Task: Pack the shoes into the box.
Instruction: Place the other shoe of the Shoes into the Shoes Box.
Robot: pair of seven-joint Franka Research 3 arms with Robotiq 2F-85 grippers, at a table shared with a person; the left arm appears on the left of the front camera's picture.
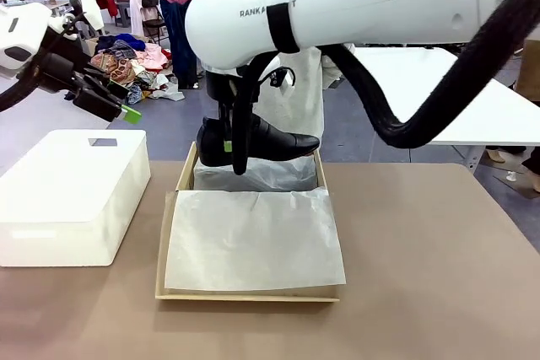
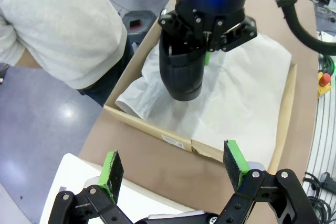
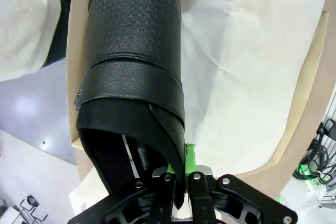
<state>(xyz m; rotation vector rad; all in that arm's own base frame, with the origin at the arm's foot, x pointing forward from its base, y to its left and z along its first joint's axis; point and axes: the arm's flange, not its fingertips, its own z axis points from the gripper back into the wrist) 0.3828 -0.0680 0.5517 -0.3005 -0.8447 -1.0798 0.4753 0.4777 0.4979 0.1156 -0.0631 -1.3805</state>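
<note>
R gripper (image 1: 226,142) is clamped shut on the heel-end rim of one shoe (image 1: 272,142), pads pinching the upper's edge by the opening (clear in R wrist view). The shoe hangs over the far part of the box (image 1: 163,252), just above the crumpled tissue (image 1: 253,238) there; can't tell if the sole is touching it. Its toe points at the box's right wall, heel at the left wall, roughly level. A flat sheet of the tissue covers the near part of the box. L gripper (image 1: 126,109) is empty, jaws wide apart, up left of the box over a white plastic bin (image 1: 72,191). A person (image 2: 58,19) stands just behind the box's far wall. Step in hand, as I read it: set the shoe down. To do it well: lower slow and straight, keep the shoe parallel to the far wall so toe and heel clear both end walls, let the sole settle on the tissue before releasing, then lift straight up so the pads don't drag the rim. Hug the far wall, leaving room for the 2nd shoe. Risk: the thin edge grip lets the shoe swing.
</note>
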